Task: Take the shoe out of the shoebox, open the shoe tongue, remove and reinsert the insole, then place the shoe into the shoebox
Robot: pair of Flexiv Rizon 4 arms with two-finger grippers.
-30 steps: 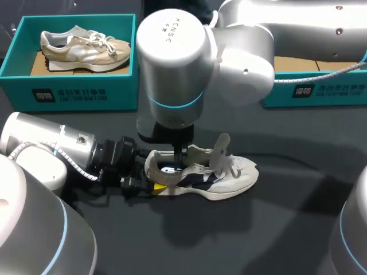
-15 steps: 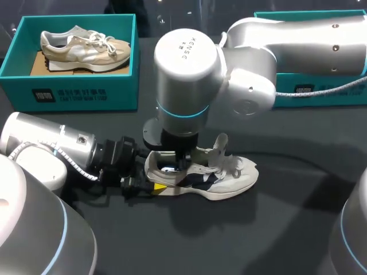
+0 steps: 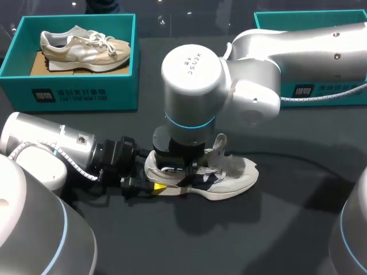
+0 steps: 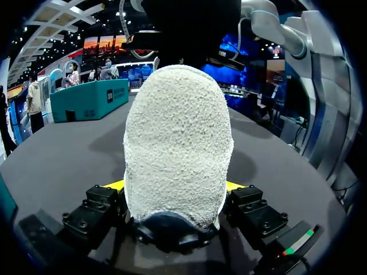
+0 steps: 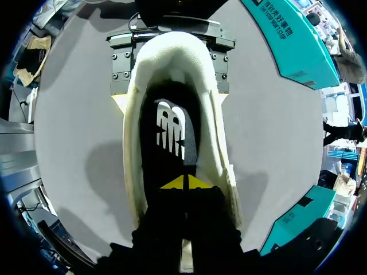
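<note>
Two grippers are working on one grey sneaker (image 3: pixel 229 182). It's sitting upright on the dark table (image 3: pixel 275 229), approx. mid-table, toe pointing toward the robot's right, outside both boxes.

The left gripper (image 3: pixel 150 184) is lying low along the tabletop and clamping the heel. In the left wrist view the fuzzy heel back is filling the space ahead, w/ a yellow fingertip (image 4: pixel 116 184) showing on each side and pressing against it, so it's grasping the sneaker from both sides.

The right arm is hanging straight above the shoe opening, w/ the right gripper (image 5: pixel 184 183) pointing down inside the collar. Its yellow tips are pinched together, no gap between them, right over the dark insole (image 5: pixel 171 132), which is lying flat inside the shoe. Can't tell whether they're touching it or nipping any of it.

The tongue (image 3: pixel 219 146) is standing up and folded toward the toe, w/ the laces (image 3: pixel 234 166) hanging loose over the front.

At the table's far left a teal shoebox (image 3: pixel 77 94) is holding a beige sneaker (image 3: pixel 83 47) on its sole. A 2nd teal shoebox (image 3: pixel 321 91) is sitting at far right, partly hidden behind the right arm.
</note>
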